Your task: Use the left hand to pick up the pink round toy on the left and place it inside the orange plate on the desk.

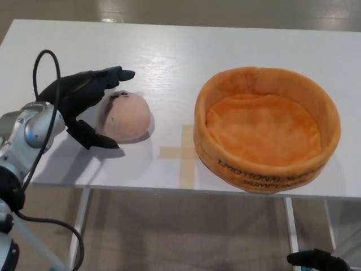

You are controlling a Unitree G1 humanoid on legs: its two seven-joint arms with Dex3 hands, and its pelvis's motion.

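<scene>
Nearest the camera, at the bottom right corner, the black right robot hand [315,260] is showing only as a dark sliver below the bench edge, and whether its fingers are spread or curled cannot be told. Along the left edge, a silver forearm with a looping black cable [37,84] is reaching in over the white wooden bench [169,51]. At its end the black left robot hand [84,104] is hanging released, fingers apart and grasping nothing: the thumb [96,140] is stretching low along the near side of the toy, while the two thick fingers [110,75] are pointing across its far side, so the hand is cupping around the toy from the left. Whether any fingertip is actually touching the plush cannot be told.

Between those fingers, the pink round plush toy [125,117] with a small dark face on top is sitting on the bench, left of centre and well apart from the plate. Just to its right, a cross of tan tape [181,153] is lying flat on the bench surface, near the front edge. Right of the tape, the orange soft fabric plate [265,169] with a raised padded rim and black lettering on its near wall is resting upright, its bowl holding nothing. Beyond everything, the bench is running back to a pale glossy floor [186,11].
</scene>
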